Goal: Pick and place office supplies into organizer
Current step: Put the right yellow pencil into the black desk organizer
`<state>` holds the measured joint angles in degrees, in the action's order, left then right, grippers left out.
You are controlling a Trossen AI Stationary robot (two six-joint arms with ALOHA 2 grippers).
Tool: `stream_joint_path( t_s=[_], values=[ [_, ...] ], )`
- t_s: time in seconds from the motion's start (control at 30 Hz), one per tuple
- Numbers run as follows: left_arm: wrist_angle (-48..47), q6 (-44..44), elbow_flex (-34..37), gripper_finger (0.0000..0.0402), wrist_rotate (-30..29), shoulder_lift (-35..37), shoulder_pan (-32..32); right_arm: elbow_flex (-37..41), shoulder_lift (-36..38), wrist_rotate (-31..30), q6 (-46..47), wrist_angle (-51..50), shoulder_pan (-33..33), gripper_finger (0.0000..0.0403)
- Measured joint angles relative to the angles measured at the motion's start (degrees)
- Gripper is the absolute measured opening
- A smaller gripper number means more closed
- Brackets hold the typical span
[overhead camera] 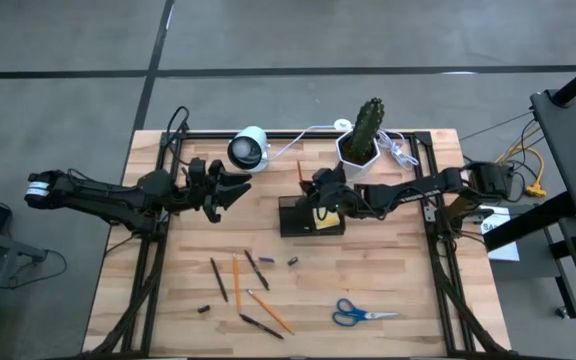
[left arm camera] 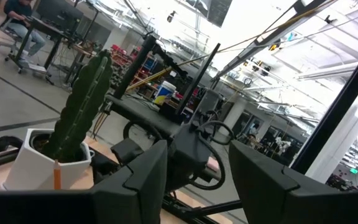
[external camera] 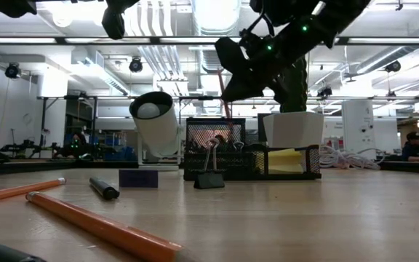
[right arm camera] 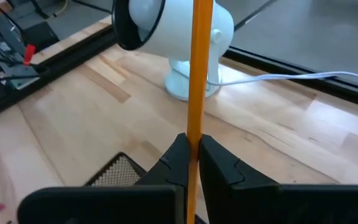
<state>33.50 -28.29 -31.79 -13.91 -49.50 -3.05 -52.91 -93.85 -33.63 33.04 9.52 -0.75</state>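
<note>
My right pincer (right arm camera: 192, 152) is closed tight on an orange pencil (right arm camera: 197, 74), which stands upright between my two fingers, its shaft rising in front of the white lamp (right arm camera: 173, 31) on the desk (right arm camera: 278, 143). From above, this pincer (overhead camera: 320, 192) hangs over the black organizer (overhead camera: 298, 222), with the hexagonal cactus pot (overhead camera: 356, 158) just behind it. In the level view the organizer (external camera: 249, 156) sits on the desk with a yellow sticky-note pad (external camera: 284, 159) showing in its right-hand compartment and a black binder clip (external camera: 209, 175) just in front of it; the pencil's lower end seems to reach toward the mesh cup, though I cannot tell whether it touches.

My left pincer (overhead camera: 230, 190) hovers off the desk beside the white lamp, fingers parted about halfway and holding nothing.

On the nearer part of the desk, well apart from the organizer, lie loose orange and dark pencils (overhead camera: 236, 280), a few small dark stubs (overhead camera: 293, 261), and the blue-handled scissors (overhead camera: 353, 314) toward the right.
</note>
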Motion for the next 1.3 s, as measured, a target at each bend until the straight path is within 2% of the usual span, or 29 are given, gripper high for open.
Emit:
stream_joint_path(
  t_s=[0.13,0.4,0.67,1.3],
  values=[
    [0.0,0.04,0.0,0.0157,0.02,0.0,0.0,1.68,-0.01,0.08,-0.52,2.67,0.02,0.0012],
    [0.0,0.04,0.0,0.0157,0.02,0.0,0.0,6.38,-0.03,2.07,-3.33,14.82,0.13,0.0012],
    [0.0,0.04,0.0,0.0157,0.02,0.0,0.07,7.53,-0.03,4.35,-5.26,15.14,0.11,0.0012],
    [0.02,0.02,0.0,0.0157,0.02,0.0,0.04,7.61,-0.03,17.35,-11.05,17.28,-3.38,0.0012]
  ],
)
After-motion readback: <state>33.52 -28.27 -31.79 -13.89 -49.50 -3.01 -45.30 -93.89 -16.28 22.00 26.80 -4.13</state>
